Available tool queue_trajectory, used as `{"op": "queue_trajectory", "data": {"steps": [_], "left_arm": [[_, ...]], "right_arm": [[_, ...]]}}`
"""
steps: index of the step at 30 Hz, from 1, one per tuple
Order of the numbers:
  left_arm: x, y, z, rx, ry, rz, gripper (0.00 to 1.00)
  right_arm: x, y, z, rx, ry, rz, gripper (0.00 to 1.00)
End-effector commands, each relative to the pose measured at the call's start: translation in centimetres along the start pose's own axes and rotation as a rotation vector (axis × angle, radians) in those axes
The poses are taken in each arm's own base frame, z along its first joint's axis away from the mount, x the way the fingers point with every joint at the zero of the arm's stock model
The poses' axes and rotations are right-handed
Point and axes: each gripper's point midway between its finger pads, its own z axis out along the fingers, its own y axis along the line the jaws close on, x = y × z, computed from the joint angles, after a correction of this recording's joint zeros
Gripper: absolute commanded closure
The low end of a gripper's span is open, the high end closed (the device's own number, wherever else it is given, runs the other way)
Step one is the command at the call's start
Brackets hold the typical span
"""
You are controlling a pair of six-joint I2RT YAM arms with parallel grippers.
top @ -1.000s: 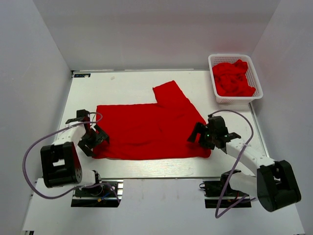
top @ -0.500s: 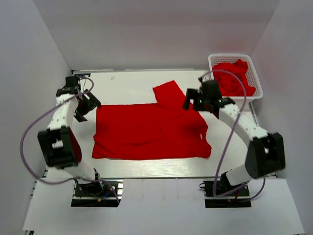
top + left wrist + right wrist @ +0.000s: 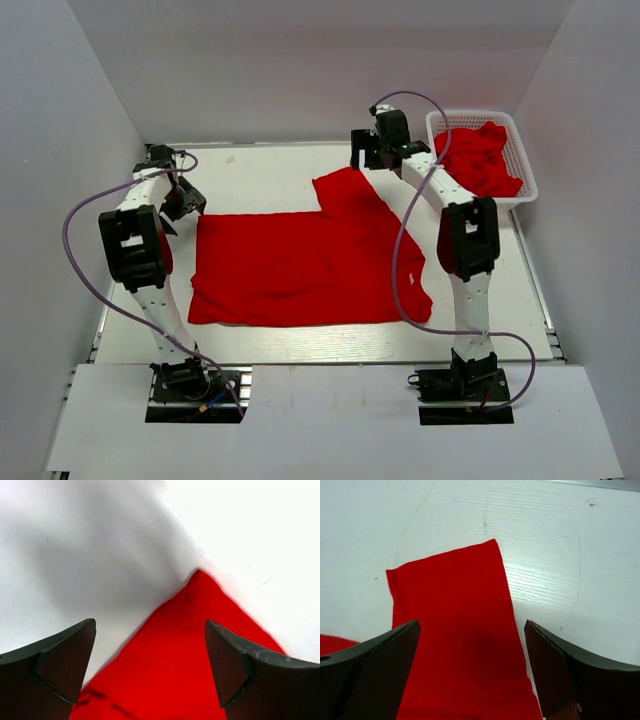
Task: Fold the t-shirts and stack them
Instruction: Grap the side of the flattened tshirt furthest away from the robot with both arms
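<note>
t-shirt [image 3: 300, 265] lies flat mid-table in the top view, more t-shirts [image 3: 478, 160] heaped in the far-right basket [image 3: 433, 140]; left gripper [image 3: 186, 203] by its far-left corner, right gripper [image 3: 362, 158] by the sleeve [image 3: 345, 190]. left wrist: fingers [image 3: 60, 665] spread over that corner. right wrist: fingers [image 3: 570, 675] spread over the sleeve.

- The top external view sits above and behind the arm bases, looking down and forward from far off, so it takes in the whole table [image 3: 270, 175], both arms, the spread t-shirt [image 3: 300, 265] and the basket [image 3: 490, 203]
- The left wrist view looks down between the parted fingers of the left gripper [image 3: 150, 622], close over the table
- The right wrist view looks down between the parted fingers of the right gripper [image 3: 472, 622], from higher up
- The left wrist and top views share the shirt's far left corner; the right wrist and top views share the sleeve [image 3: 455, 630]
</note>
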Motion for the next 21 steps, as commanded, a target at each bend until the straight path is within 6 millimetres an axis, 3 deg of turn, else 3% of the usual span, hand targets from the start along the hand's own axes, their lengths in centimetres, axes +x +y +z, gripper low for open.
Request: {"op": "queue_trajectory", "data": {"steps": [1,2,4,5,8,9,11,12,13,14,15,17,21], "left_arm": [[-2.1,-2.0,-0.2,0.052,-0.073,0.029,0.00],[-2.1,-2.3,0.2,0.063,-0.069,0.029,0.00],[-2.0,-2.8,0.5,0.086,-0.060,0.040,0.00],[-1.9,-3.1,1.1,0.097,-0.055,0.040,0.02],[-0.7,-4.3,2.1,0.134,-0.037,0.082,0.05],[-0.7,-4.3,2.4,0.135,-0.038,0.082,0.06],[0.2,-4.9,2.9,0.141,-0.035,0.100,0.07],[0.5,-4.8,3.4,0.134,-0.023,0.102,0.08],[1.2,-5.0,4.1,0.127,-0.007,0.113,0.10],[1.6,-5.1,4.4,0.112,-0.008,0.125,0.10],[1.5,-5.0,4.6,0.099,-0.007,0.126,0.11],[2.1,-4.4,5.2,0.049,0.007,0.141,0.15],[4.1,-3.3,6.1,0.003,0.057,0.160,0.26]], "right_arm": [[-2.2,0.3,1.2,-0.032,-0.053,-0.015,0.10],[-1.0,0.3,2.6,-0.033,-0.035,-0.017,0.10],[-2.1,0.5,3.3,-0.044,-0.088,-0.012,0.10],[-1.0,0.4,4.5,-0.042,-0.073,-0.016,0.10],[-1.7,0.4,5.9,-0.051,-0.120,-0.012,0.10],[-0.9,0.2,6.9,-0.045,-0.107,-0.002,0.10],[-1.9,0.3,7.4,-0.050,-0.148,0.014,0.10],[-0.9,0.2,8.3,-0.050,-0.134,0.033,0.10],[-2.1,0.5,8.4,-0.057,-0.171,0.040,0.10],[-2.0,0.6,8.7,-0.061,-0.172,0.051,0.10],[-0.9,0.4,9.7,-0.057,-0.155,0.062,0.10],[-1.7,0.1,10.3,-0.052,-0.181,0.067,0.10],[-0.8,-0.1,12.0,-0.047,-0.179,0.102,0.10]]}}
